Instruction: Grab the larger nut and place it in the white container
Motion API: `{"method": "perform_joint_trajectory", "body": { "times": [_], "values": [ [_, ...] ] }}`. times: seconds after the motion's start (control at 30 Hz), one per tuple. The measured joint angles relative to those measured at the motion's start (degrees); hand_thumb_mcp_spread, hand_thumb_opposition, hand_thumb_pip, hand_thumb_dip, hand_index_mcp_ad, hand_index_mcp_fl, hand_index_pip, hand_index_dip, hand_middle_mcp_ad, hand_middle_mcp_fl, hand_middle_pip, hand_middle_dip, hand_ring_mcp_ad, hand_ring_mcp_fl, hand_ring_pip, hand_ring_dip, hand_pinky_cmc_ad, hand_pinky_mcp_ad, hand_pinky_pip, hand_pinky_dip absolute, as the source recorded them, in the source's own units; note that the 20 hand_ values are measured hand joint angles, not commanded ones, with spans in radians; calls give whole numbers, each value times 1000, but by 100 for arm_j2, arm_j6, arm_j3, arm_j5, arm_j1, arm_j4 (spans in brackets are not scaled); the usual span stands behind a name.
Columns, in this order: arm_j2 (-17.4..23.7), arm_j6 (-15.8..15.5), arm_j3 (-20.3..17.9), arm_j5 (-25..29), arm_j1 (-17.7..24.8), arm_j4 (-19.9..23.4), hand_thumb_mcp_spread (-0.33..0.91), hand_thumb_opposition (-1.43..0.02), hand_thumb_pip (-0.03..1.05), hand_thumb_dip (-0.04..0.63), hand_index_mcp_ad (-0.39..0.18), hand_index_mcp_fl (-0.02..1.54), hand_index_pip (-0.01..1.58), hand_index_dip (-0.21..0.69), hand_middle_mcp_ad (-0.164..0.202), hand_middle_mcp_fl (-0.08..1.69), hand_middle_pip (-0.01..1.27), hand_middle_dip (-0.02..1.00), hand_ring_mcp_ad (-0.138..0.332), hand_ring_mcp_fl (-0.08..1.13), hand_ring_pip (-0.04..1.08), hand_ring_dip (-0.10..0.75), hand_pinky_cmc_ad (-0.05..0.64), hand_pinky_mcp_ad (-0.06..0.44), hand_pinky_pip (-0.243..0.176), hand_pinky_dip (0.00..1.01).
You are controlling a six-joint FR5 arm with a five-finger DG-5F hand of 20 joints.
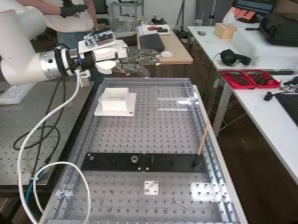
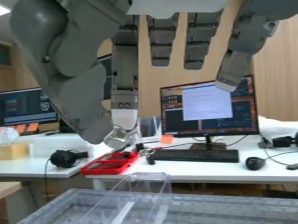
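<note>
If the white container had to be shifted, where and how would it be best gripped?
Probably across two opposite upright walls of the white container, coming straight down from above. Its box part rises with an open top, while its flat base spreads wider at the bottom and would likely hinder a low side grip.

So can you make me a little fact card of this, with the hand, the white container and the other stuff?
Hand: raised, near the bench's far end
White container: on the bench, toward the far end
Black plate: across the bench, nearer the camera
Metal ring: on the black plate, maybe a nut
Red tray: on a side desk
</note>
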Motion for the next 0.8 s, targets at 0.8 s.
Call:
{"method": "perform_joint_trajectory", "body": {
  "times": [0.8],
  "values": [
    [-199, 72, -309, 351, 915, -532, 370, -869, 756, 218, -87, 298, 1522, 94, 61, 2, 129, 178, 131, 7, 206, 94, 342, 291, -75, 717]
  ]
}}
